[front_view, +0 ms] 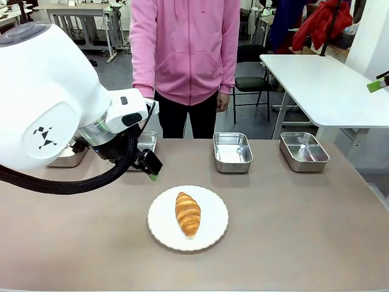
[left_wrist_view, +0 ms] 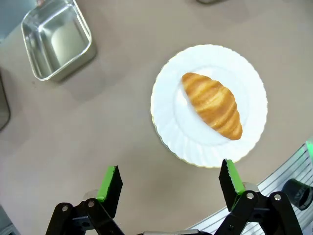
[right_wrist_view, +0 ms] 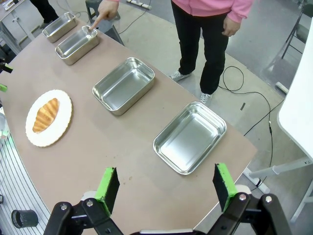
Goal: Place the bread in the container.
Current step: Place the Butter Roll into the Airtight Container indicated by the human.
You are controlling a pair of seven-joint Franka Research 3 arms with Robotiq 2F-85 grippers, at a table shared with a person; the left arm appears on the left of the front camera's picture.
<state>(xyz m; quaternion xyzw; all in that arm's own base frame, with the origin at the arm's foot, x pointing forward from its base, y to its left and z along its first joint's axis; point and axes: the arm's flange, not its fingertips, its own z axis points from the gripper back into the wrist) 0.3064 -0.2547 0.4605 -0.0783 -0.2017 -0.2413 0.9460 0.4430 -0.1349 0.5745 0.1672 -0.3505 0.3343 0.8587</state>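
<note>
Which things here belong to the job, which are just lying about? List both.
Job: croissant; pan the person's finger points at; left gripper, open.
Lying about: white plate; three other pans.

The bread (front_view: 188, 214) lies on the plate (front_view: 159, 226), at the near middle of the desk (front_view: 304, 231). Four pans stand in one row along the far edge. From the robot's left these are:

- the outer pan (right_wrist_view: 58, 27)
- the container (right_wrist_view: 77, 45)
- the third pan (right_wrist_view: 123, 84)
- the fourth pan (right_wrist_view: 190, 138)

The plate lies before the gap between the container and the third pan. The person's hand (right_wrist_view: 106, 10) is at the container's far rim.
</note>
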